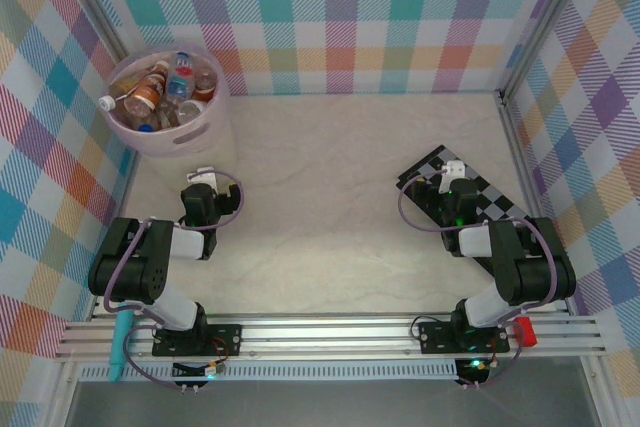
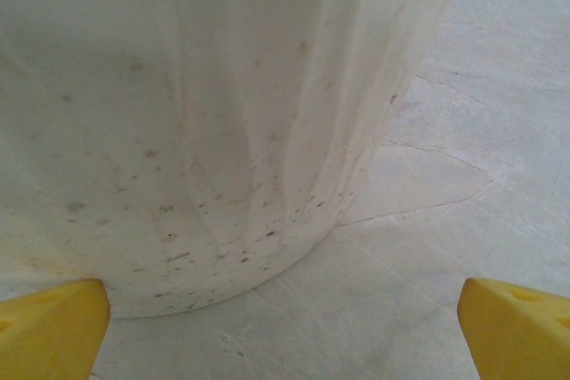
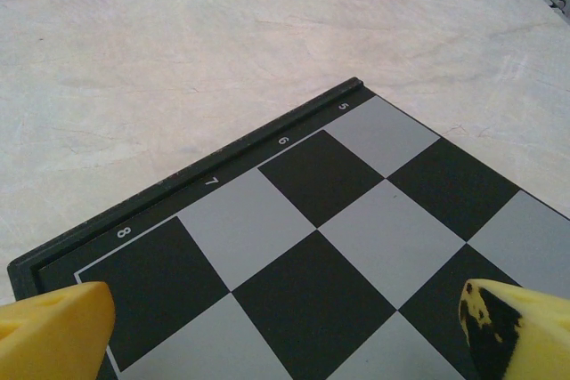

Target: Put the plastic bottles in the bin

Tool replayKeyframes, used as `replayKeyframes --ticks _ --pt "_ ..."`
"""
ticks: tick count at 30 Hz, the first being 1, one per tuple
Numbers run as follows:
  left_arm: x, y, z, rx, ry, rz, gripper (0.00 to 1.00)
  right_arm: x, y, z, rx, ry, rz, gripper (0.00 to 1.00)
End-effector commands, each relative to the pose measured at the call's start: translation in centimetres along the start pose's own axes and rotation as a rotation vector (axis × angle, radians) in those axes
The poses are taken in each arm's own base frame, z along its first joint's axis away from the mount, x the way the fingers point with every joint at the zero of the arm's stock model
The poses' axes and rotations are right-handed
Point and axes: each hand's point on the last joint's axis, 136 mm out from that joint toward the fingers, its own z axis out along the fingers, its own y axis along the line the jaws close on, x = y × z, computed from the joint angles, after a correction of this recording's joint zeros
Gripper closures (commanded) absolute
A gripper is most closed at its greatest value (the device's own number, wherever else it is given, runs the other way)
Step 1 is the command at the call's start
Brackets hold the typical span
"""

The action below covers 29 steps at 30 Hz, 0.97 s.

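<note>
The pale pink bin (image 1: 205,132) stands at the far left corner of the table, and several plastic bottles (image 1: 165,92) lie piled inside it. My left gripper (image 1: 203,179) sits just in front of the bin, low over the table. Its yellow fingers (image 2: 53,327) are spread wide with nothing between them, and the bin wall (image 2: 196,131) looms close ahead. My right gripper (image 1: 452,171) hovers over the checkerboard, also open, its fingertips (image 3: 53,331) far apart and empty.
A black and grey checkerboard (image 1: 500,197) lies at the right side of the table, with its numbered border (image 3: 214,180) facing the middle. Plaid walls enclose the table on three sides. Bare marbled tabletop (image 1: 330,197) stretches between the two arms.
</note>
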Motion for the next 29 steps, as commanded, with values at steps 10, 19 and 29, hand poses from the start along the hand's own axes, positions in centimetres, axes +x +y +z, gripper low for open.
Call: replayKeyframes --ticks 10,19,29 --pt "-1.76 -0.51 0.34 0.011 -0.054 -0.008 0.0 -1.21 0.15 0.27 -0.03 -0.028 0.026 0.0" --pt "-1.68 -0.48 0.38 0.009 -0.05 -0.008 0.0 -1.17 0.18 0.45 -0.041 -0.017 0.029 0.01" --pt "-1.71 -0.49 0.37 0.01 -0.05 -0.007 0.0 -1.13 -0.05 0.45 -0.05 -0.012 0.046 0.0"
